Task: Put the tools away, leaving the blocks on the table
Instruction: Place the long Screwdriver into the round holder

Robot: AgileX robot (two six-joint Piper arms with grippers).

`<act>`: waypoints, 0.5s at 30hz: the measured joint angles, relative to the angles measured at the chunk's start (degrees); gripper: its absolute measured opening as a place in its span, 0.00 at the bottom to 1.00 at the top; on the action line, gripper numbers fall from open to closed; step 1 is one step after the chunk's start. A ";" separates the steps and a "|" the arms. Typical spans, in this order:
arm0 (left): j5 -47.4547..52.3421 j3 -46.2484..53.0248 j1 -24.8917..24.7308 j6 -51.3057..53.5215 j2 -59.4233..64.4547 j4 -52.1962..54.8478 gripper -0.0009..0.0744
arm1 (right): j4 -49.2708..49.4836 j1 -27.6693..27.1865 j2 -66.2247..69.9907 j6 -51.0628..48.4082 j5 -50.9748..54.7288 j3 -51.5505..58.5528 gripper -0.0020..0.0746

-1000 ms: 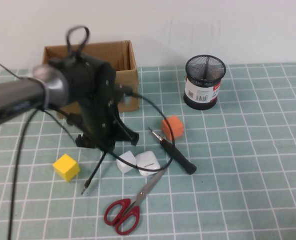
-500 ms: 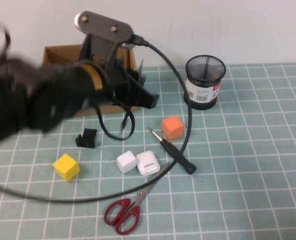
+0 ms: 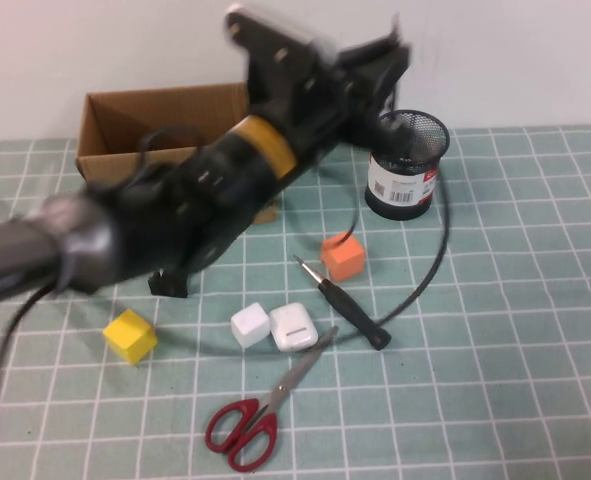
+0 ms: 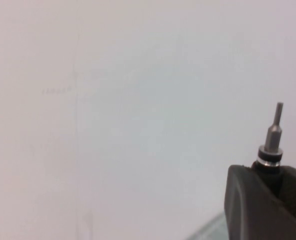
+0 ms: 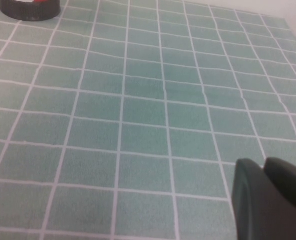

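**Tools: one in the air, two waiting on the tiles**

Starting at the left of the pale green tiled table (image 5: pixel 137 125), we have the small yellow cube (image 3: pixel 130 335), with the open brown cardboard box (image 3: pixel 125 120) behind it. The two white rounded cubes (image 3: pixel 272 325) sit touching each other. Just beside them lie the red-handled scissors with grey blades (image 3: pixel 245 430).

Next come the orange cube (image 3: pixel 343 255) and the black-handled screwdriver with a short metal tip (image 3: pixel 347 306), close together. Above them the left gripper (image 4: pixel 274 172) is raised next to the black wire-mesh cup (image 3: pixel 407 165), clamped on the thin dark rod tool (image 4: pixel 273 132), whose tip pokes out past the fingers.

Here is our worry. The rod looks thin and the cup light, so a drop off centre could glance off the rim or tip the cup. The arm's black cable (image 3: pixel 425 280) loops low near the screwdriver and could drag it or nudge the orange cube.

The right gripper (image 5: pixel 270 200) hangs over bare tiles to the right; it is shut and empty.
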 joint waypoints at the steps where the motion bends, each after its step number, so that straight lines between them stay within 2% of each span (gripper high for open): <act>1: 0.01 -2.46 0.00 -0.50 1.98 0.41 0.09 | 0.00 0.00 0.00 0.00 0.00 0.00 0.02; 8: 5.11 -20.80 0.00 -5.88 13.37 4.29 0.09 | 0.00 0.00 0.00 0.00 0.00 0.00 0.02; 15: 7.59 -29.52 0.00 -6.26 22.96 4.84 0.09 | 0.00 0.00 0.00 0.00 0.00 0.00 0.02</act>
